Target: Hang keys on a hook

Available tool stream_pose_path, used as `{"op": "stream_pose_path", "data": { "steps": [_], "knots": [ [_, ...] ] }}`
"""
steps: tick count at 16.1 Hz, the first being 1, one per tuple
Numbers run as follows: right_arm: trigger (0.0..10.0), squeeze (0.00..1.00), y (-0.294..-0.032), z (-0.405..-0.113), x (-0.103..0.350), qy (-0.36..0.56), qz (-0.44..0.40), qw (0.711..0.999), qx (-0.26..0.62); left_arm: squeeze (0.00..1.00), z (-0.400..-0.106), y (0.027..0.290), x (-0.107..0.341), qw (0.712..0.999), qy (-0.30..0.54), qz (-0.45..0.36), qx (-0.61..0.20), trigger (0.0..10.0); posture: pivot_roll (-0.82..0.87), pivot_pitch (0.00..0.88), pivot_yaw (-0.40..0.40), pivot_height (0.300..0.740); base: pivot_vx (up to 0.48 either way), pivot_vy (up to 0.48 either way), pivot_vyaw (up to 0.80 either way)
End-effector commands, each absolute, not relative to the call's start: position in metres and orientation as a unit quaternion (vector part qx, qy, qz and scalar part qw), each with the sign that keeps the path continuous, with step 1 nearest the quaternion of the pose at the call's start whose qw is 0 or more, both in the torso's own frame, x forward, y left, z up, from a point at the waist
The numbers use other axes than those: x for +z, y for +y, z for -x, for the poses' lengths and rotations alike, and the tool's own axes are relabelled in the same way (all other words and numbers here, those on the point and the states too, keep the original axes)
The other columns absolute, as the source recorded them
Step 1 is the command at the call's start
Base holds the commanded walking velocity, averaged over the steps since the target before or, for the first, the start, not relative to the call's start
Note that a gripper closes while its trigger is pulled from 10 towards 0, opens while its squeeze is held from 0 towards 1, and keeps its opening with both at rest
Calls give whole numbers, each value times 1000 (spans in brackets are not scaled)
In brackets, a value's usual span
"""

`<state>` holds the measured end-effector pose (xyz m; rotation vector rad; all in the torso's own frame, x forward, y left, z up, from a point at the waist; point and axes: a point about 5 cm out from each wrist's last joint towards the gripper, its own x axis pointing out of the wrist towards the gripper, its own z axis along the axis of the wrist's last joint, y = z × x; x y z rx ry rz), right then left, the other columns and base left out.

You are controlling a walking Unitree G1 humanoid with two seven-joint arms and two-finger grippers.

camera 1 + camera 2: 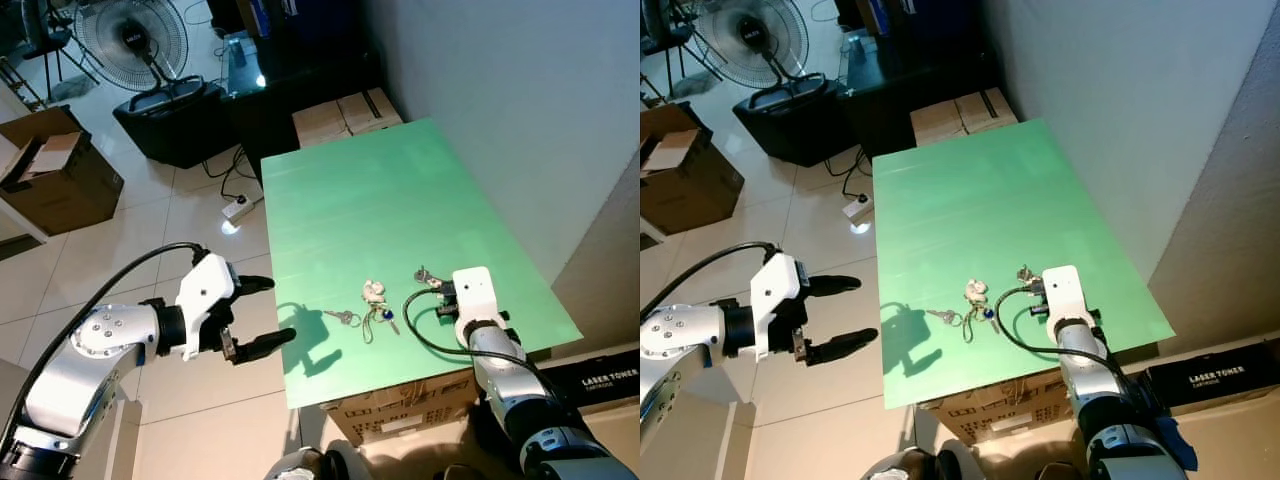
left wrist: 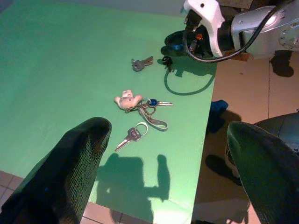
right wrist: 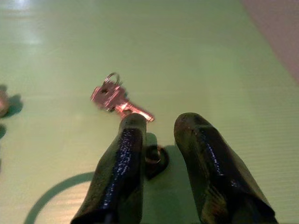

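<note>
Right gripper rests low over the near right part of the flat green table top, its two black fingers drawn close with only a narrow gap, their tips just beside a loose brass key with a small ring. A small dark round object lies on the surface in that gap; whether the fingers touch it cannot be told. A black cable loops from the right wrist across the table.

Left gripper hangs off the table's left edge above the pale tiled floor, fingers spread wide, holding nothing. Its shadow falls on the near left corner of the table.

Toward the near edge, between the two grippers, lies the bunch of keys with a pale figurine charm, a blue-capped key and a grey strap, with a single silver key on a ring just beside it. Beyond these things the far half of the table is bare green up to the grey wall along its right edge. A cardboard box and a black stand with a fan on it sit well apart on the floor.
</note>
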<state>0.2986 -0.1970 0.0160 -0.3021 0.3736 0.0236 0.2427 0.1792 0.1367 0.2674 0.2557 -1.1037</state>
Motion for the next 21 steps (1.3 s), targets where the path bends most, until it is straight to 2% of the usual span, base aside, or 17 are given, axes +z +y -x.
{"op": "stream_pose_path", "data": {
  "steps": [1, 3, 4, 5, 6, 12, 19, 20, 21],
  "knots": [
    [10000, 1000, -190, -297, 11, 196, 150, 968, 41, 0, -244, 183, 135, 833, 128, -140, -519, 10000, 58, 55, 245, 740, 0, 0, 0],
    [10000, 1000, -189, -293, 6, 216, 153, 962, 69, 0, -245, 183, 134, 832, 128, -141, -521, 10000, 59, 56, 249, 740, 0, 0, 0],
    [10000, 945, -191, -292, 5, 221, 157, 960, 71, 0, -246, 183, 134, 832, 128, -141, -522, 10000, 60, 57, 250, 740, 0, 0, 0],
    [10000, 35, -194, -292, 5, 223, 165, 958, 68, 0, -246, 181, 134, 831, 128, -142, -522, 10000, 60, 58, 252, 740, 0, 0, 0],
    [10000, 0, -198, -293, 6, 223, 171, 958, 61, 0, -246, 179, 134, 830, 126, -142, -524, 10000, 64, 65, 253, 740, 0, 0, 0],
    [10000, 0, -213, -297, 12, 219, 174, 959, 47, 0, -246, 177, 135, 828, 126, -146, -527, 10000, 66, 70, 258, 740, 0, 0, 0],
    [10000, 0, -218, -304, 18, 229, 167, 957, 60, 0, -248, 187, 131, 843, 116, -148, -504, 10000, 75, 84, 241, 740, 0, 0, 0],
    [9216, 0, -218, -303, 17, 235, 166, 956, 64, 0, -251, 186, 134, 853, 98, -140, -494, 10000, 77, 88, 239, 740, 0, 0, 0],
    [4510, 0, -217, -302, 14, 243, 167, 953, 68, 0, -253, 183, 138, 860, 72, -117, -491, 10000, 74, 85, 237, 740, 0, 0, 0]
  ]
}}
